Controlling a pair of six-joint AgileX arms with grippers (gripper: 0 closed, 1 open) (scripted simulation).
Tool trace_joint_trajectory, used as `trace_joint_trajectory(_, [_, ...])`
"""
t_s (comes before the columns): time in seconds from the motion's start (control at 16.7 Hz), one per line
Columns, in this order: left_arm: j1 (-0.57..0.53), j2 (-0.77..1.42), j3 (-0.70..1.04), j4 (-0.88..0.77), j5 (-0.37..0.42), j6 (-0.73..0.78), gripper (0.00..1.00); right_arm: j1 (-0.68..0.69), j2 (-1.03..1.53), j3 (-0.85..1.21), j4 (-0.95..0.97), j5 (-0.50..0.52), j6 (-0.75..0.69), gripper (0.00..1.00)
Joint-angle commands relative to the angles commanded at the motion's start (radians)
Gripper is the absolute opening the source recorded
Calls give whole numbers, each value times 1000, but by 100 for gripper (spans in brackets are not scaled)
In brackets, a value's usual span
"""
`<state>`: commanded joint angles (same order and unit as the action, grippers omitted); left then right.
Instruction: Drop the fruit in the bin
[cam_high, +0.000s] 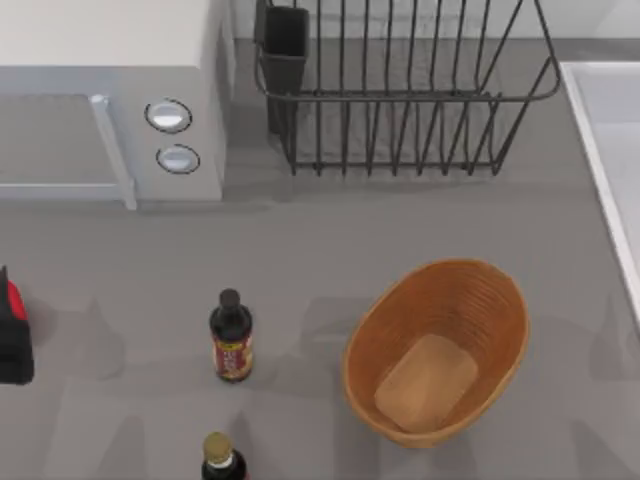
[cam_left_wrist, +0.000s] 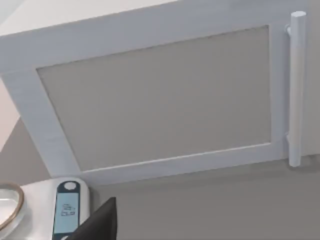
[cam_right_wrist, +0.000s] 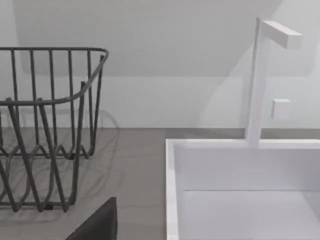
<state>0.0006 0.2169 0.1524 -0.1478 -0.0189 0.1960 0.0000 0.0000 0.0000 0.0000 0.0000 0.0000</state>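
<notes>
A grey table (cam_high: 330, 250) carries a white microwave (cam_high: 110, 100) at its far left corner, a black wire dish rack (cam_high: 400, 90) along the far edge and a white sink (cam_high: 610, 170) at the right edge. The bin (cam_high: 437, 350), an oval wicker basket, sits toward the near right part of the table with nothing in it. Two dark bottles stand left of it, one (cam_high: 231, 336) near the middle and another (cam_high: 220, 460) at the near edge. At the left edge a dark shape with a sliver of red (cam_high: 14, 300) pokes in; I take it for the left pincer by the fruit, but I cannot tell whether it is apart or clamped. The right pincer's state I cannot tell either. To my eye the drop is not yet done: the fruit is well apart from the bin and must cross the table.
</notes>
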Motion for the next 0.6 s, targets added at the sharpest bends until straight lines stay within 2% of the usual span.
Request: trace_joint_trajectory(0.6, [55,878,640,-452,-2,610,100,0,0,0,0,0,0,100])
